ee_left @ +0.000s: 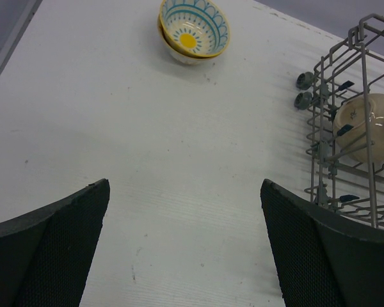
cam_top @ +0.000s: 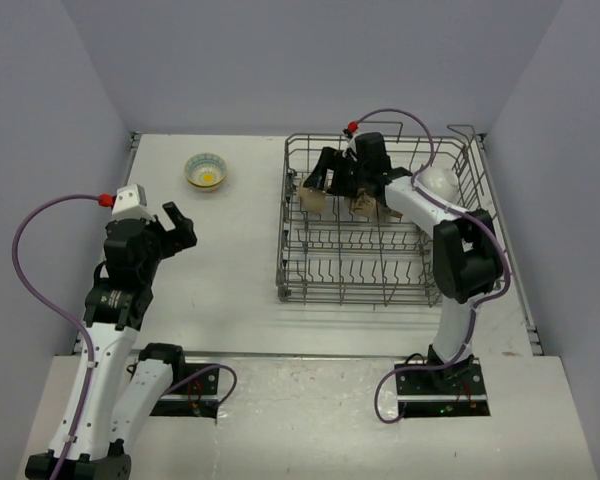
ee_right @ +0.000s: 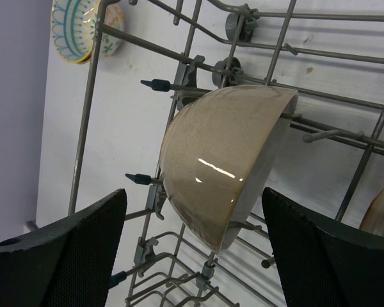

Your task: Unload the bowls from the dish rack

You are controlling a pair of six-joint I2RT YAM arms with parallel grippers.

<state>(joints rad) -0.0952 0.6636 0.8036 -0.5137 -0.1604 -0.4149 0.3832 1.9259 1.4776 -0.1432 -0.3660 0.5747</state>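
The grey wire dish rack (cam_top: 300, 262) stands right of centre. A beige bowl (cam_top: 313, 201) stands on edge at its far left; a second beige bowl (cam_top: 364, 207) stands beside it. My right gripper (cam_top: 316, 180) is inside the rack, open. In the right wrist view its fingers (ee_right: 70, 249) straddle the beige bowl (ee_right: 224, 160) without clearly touching it. A patterned bowl (cam_top: 206, 171) with a yellow centre sits on the table left of the rack, apparently stacked on another (ee_left: 193, 32). My left gripper (cam_top: 180, 226) is open and empty over the table (ee_left: 179, 160).
The rack's near rows of tines (cam_top: 355, 270) hold nothing. In the left wrist view the rack's corner (ee_left: 336, 70) and a beige bowl (ee_left: 368, 128) lie to the right. The second beige bowl shows at the right wrist view's edge (ee_right: 383, 211). Grey walls enclose the table.
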